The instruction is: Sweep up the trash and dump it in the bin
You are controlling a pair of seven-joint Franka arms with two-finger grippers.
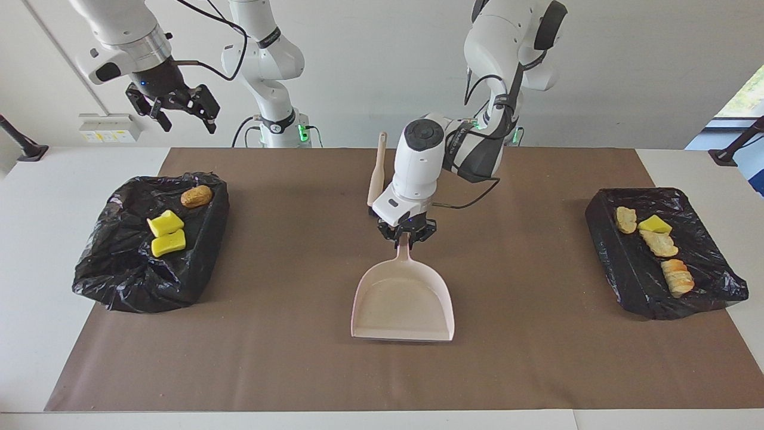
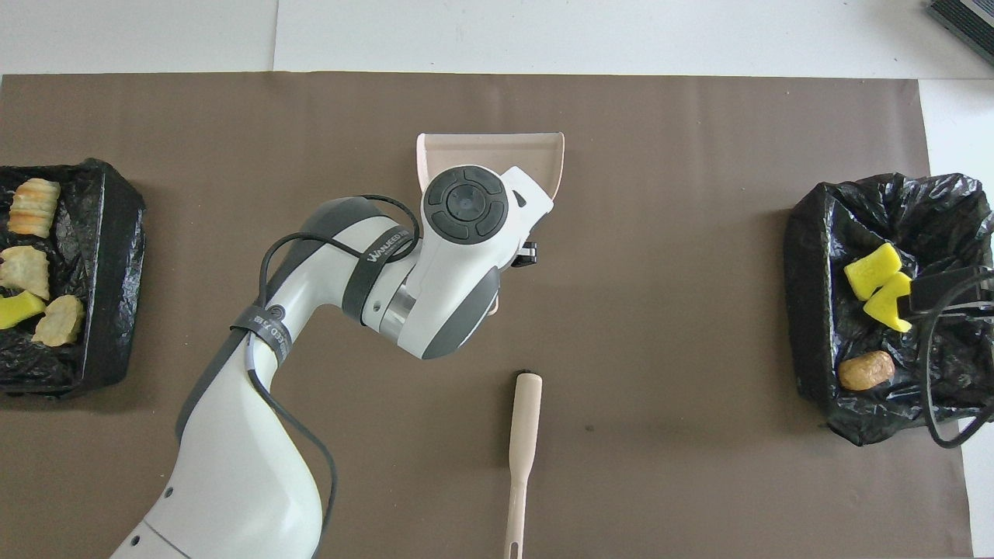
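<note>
My left gripper (image 1: 406,234) is shut on the handle of the pale dustpan (image 1: 403,298), which is held a little above the middle of the brown mat with nothing in it. From overhead the arm hides the handle, and only the pan's mouth (image 2: 497,149) shows. The trash lies in two black-lined bins. Yellow sponge pieces (image 1: 166,233) and a brown lump (image 1: 196,196) are in the bin (image 1: 119,269) at the right arm's end. Bread-like lumps (image 1: 659,243) and a yellow piece (image 1: 655,224) are in the bin (image 1: 621,263) at the left arm's end. My right gripper (image 1: 187,122) waits open, high over its bin.
A pale hand brush (image 1: 376,179) lies on the mat nearer to the robots than the dustpan, bristles toward the pan; it also shows from overhead (image 2: 524,419). The brown mat (image 1: 286,358) covers most of the white table.
</note>
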